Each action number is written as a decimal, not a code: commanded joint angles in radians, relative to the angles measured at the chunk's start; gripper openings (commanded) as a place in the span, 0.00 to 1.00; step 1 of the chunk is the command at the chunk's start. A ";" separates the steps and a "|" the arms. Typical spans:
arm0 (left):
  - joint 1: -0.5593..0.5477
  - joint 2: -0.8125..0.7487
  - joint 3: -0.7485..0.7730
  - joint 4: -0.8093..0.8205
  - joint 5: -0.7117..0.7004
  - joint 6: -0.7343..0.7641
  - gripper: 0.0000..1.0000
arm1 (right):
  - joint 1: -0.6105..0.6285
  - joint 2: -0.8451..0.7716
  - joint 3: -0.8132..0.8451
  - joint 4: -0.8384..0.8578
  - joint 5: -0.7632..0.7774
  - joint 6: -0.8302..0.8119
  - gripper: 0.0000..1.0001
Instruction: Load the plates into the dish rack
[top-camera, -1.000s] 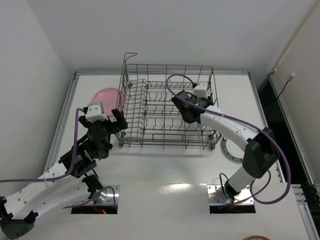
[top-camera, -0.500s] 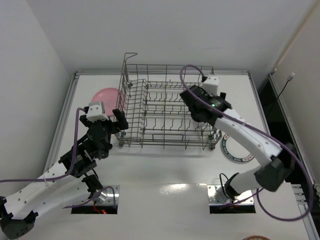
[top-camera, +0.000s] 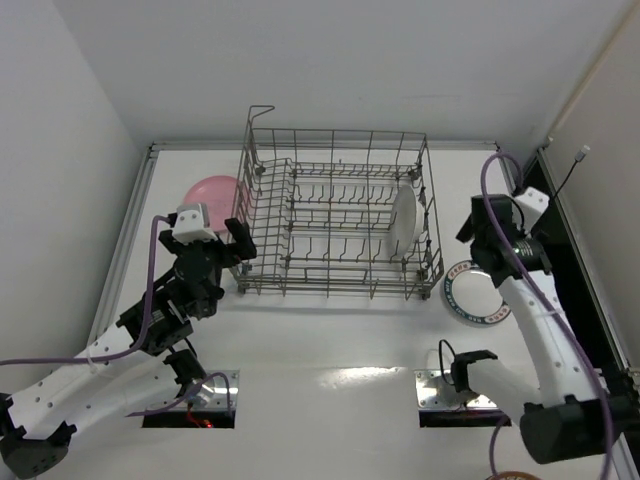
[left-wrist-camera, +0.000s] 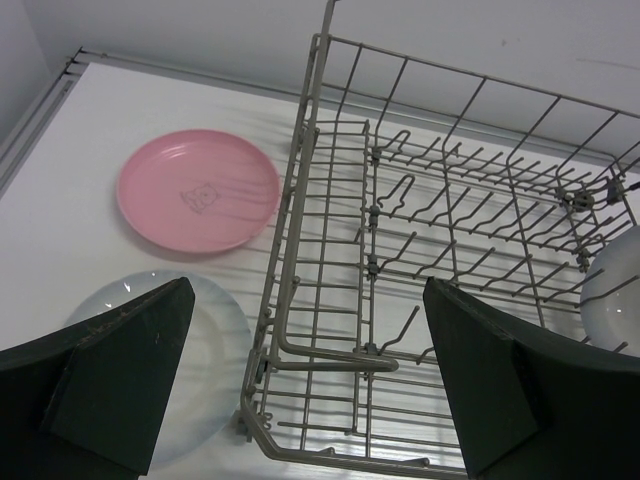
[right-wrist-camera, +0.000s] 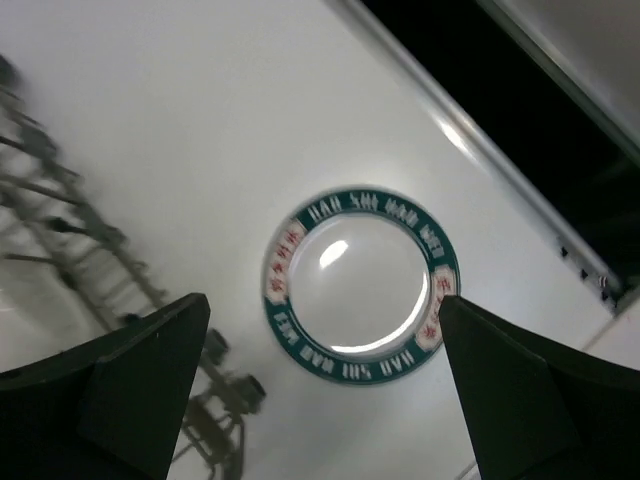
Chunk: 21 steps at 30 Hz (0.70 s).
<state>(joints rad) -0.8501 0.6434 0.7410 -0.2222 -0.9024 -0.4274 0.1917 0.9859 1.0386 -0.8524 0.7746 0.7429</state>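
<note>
Here the large rectangular dish rack of grey metal wire (top-camera: 335, 215) fills the middle of the top view, its raised corner loop at the upper left. A plain white round plate (top-camera: 402, 222) stands on edge among the tines at the rack's right end. The left wrist view catches part of it at the right edge of the frame.

The solid pink round plate (top-camera: 208, 189) lies flat on the white table (top-camera: 330, 340) just left of the rack, partly behind its wire wall. The white round plate with a dark patterned rim (top-camera: 476, 296) lies flat to the lower right of the rack, just beside its corner.

The left wrist view shows one more pale, glassy-looking round plate (left-wrist-camera: 215, 350). It lies flat on the table at lower left, near the pink one, just beside the rack and partly under a finger.

The left gripper (left-wrist-camera: 308, 290) hangs wide open and empty above the rack's near left corner. The right gripper (right-wrist-camera: 325, 300), in a blurred view, is also spread wide and holds nothing. The patterned plate lies below it between its fingers, and the rack shows at the left edge.
</note>
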 joint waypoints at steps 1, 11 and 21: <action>-0.012 -0.021 -0.005 0.046 -0.012 0.003 1.00 | -0.249 0.013 -0.178 0.174 -0.374 -0.099 0.98; -0.012 -0.031 -0.005 0.037 -0.021 0.003 1.00 | -0.721 -0.021 -0.465 0.334 -0.814 -0.148 0.96; -0.012 -0.051 -0.005 0.037 -0.021 0.003 1.00 | -0.900 -0.069 -0.618 0.355 -0.908 -0.148 0.95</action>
<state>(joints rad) -0.8501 0.6018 0.7410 -0.2226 -0.9070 -0.4267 -0.6659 0.9295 0.4587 -0.5377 -0.0692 0.6086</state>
